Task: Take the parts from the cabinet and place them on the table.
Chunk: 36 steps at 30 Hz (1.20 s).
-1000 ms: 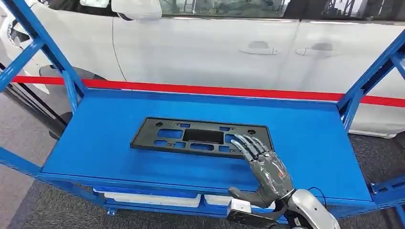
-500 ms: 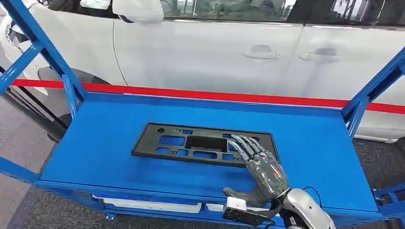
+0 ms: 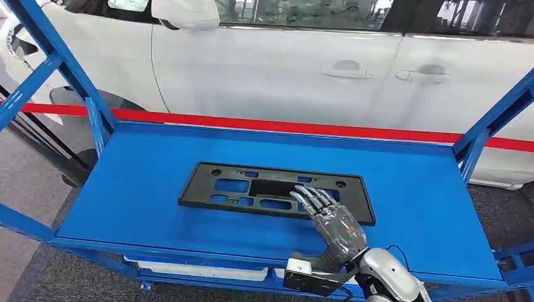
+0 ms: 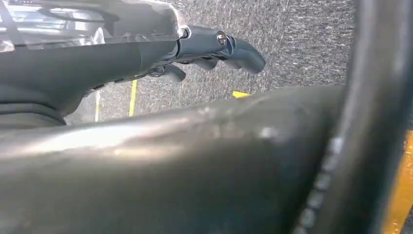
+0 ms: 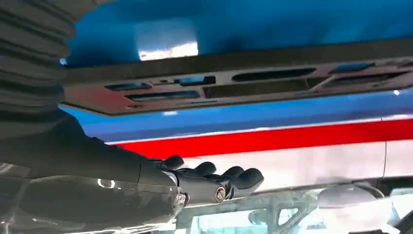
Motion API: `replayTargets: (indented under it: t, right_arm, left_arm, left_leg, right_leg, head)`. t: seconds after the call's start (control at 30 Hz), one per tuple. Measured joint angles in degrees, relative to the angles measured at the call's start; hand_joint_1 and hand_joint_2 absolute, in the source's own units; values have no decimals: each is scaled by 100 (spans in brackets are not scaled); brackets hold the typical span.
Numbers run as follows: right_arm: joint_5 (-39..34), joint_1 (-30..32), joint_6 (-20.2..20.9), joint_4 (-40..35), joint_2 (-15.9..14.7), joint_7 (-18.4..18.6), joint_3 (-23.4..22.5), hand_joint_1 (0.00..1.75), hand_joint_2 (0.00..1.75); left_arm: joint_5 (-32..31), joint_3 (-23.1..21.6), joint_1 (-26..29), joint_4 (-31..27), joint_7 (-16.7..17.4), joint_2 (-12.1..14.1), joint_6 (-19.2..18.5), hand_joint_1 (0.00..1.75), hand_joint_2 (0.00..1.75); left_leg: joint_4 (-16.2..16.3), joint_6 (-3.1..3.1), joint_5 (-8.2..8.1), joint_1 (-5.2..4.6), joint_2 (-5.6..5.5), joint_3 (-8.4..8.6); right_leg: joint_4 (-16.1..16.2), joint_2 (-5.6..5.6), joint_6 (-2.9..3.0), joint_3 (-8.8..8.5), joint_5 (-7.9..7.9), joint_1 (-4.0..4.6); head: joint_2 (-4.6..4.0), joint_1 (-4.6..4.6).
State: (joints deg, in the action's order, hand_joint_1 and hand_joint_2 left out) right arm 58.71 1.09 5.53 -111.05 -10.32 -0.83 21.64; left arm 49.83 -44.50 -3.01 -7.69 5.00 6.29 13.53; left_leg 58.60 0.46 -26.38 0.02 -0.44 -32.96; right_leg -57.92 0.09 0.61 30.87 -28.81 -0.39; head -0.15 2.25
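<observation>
Black part: one flat black plastic panel (image 3: 275, 192) with cut-out openings lies on the blue shelf (image 3: 138, 189) of the cabinet, long side across the view, near the middle of the shelf and a little toward the front edge.
Progress: judged from how things lie, the task is at its start; the panel rests flat on the shelf, not yet lifted, and no table with parts set on it can be seen.
Right hand: the right hand (image 3: 332, 220) reaches over the front of the shelf with its fingers (image 3: 308, 196) stretched out and spread above the panel's right half; it grips nothing. Whether the fingertips touch the panel cannot be told from the head view; in the right wrist view the hand (image 5: 214, 183) looks apart from the panel (image 5: 234, 85).
Left hand: the left hand (image 4: 214, 48) hangs over grey carpet, fingers loosely bent with nothing in them; whether they count as closed or apart cannot be told.
Left to do: get a hold on the panel, lift it off the shelf, carry it to the table and set it down.
Count: one panel, one shelf surface in use, two hands.
Behind: one white car (image 3: 283, 69) stands beyond the cabinet, with one red stripe (image 3: 302, 128) running along it.
</observation>
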Motion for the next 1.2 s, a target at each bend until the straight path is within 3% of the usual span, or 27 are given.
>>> replayTargets:
  t: [0.67, 1.2]
  right_arm:
    - [116, -150, 153, 262, 87, 155, 142, 0, 175]
    - [479, -882, 179, 1187, 785, 431, 363, 0, 175]
  left_arm:
    - [57, -11, -4, 0, -20, 0, 0, 0, 0]
    - [116, -164, -48, 0, -162, 2, -2, 0, 0]
  left_leg:
    - [0, -6, 4, 11, 1, 2]
    - [0, -5, 5, 13, 3, 4]
  right_leg:
    - [-10, 0, 1, 3, -1, 20]
    - [-14, 1, 0, 2, -1, 20]
  head:
    - [0, 0]
    - [0, 0]
